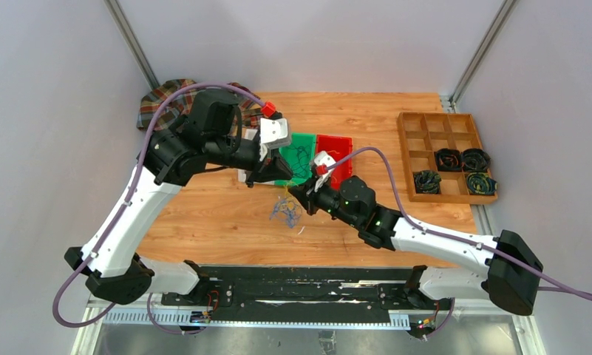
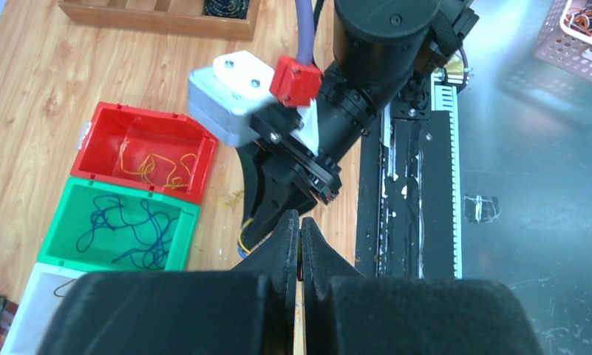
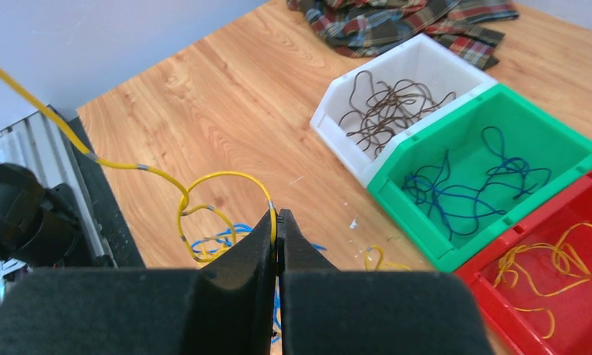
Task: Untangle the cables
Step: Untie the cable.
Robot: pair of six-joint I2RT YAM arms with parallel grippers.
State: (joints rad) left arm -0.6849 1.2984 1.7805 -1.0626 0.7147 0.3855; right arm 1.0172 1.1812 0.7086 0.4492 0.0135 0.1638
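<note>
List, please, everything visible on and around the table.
cable clump: one, blue and yellow, mid-table below the grippers
yellow wire: one, pulled out of the clump
white bin: one, holding dark wires
green bin: one, holding blue wires
red bin: one, holding yellow wires
plaid cloth: one, far left corner
wooden tray: one, right side, with four coiled bundles
table: one, wood
left gripper: black, shut, apparently on the yellow wire
right gripper: black, shut on the yellow wire
</note>
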